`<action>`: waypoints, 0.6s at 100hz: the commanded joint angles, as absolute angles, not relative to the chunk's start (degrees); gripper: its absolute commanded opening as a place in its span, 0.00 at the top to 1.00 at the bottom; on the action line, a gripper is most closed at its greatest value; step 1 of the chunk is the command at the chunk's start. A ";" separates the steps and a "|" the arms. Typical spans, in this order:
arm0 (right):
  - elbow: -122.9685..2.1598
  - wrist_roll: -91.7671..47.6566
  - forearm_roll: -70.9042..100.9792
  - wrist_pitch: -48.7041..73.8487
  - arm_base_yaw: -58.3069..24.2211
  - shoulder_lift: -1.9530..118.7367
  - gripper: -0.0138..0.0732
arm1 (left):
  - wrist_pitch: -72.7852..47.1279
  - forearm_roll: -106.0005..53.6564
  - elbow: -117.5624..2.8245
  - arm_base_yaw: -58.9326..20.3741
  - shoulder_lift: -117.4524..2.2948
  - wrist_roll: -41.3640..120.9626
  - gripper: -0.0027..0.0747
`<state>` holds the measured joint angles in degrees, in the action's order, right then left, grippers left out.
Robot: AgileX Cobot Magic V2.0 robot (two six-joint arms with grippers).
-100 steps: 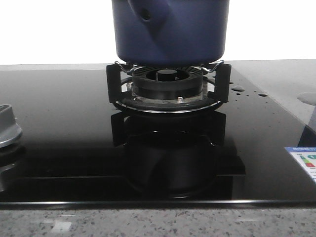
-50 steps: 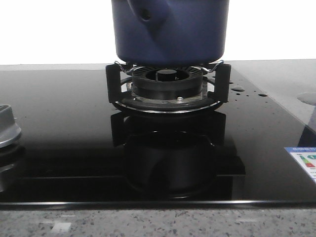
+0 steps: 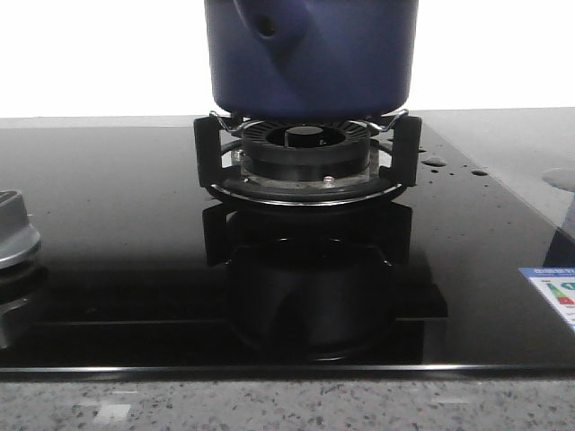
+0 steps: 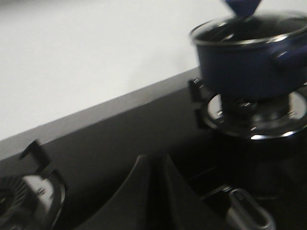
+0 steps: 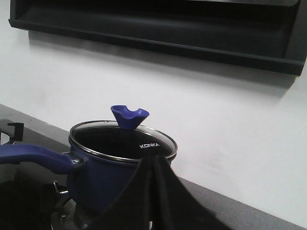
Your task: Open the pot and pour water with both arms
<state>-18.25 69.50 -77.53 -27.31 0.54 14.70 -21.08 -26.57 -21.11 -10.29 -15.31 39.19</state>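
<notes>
The dark navy-blue pot stands on the black pronged burner at the back middle of the black glass hob. Its handle mount with a dark hole faces front-left. Neither gripper shows in the front view. In the left wrist view the pot is far off, with its glass lid on. My left gripper is shut and empty over the hob. In the right wrist view the pot carries the lid with a blue knob and a long blue handle. My right gripper is shut and empty, close beside the pot's rim.
A silver stove knob sits at the hob's left edge and shows in the left wrist view. A second burner lies to the left. A label sticker is at the right. A dark range hood hangs above.
</notes>
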 commanded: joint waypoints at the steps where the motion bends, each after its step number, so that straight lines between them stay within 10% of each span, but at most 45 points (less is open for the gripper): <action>1: -19.59 69.51 -76.12 -27.86 0.39 15.05 0.91 | -12.32 -12.94 -19.62 -10.18 -14.14 23.47 0.99; 60: -19.59 69.51 -76.12 -27.86 0.39 15.05 0.91 | -12.42 -1.79 2.65 -9.12 1.91 5.62 0.99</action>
<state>-18.25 69.78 -77.55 -27.40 0.54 14.70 -12.53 -2.66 0.12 -9.88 0.13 6.64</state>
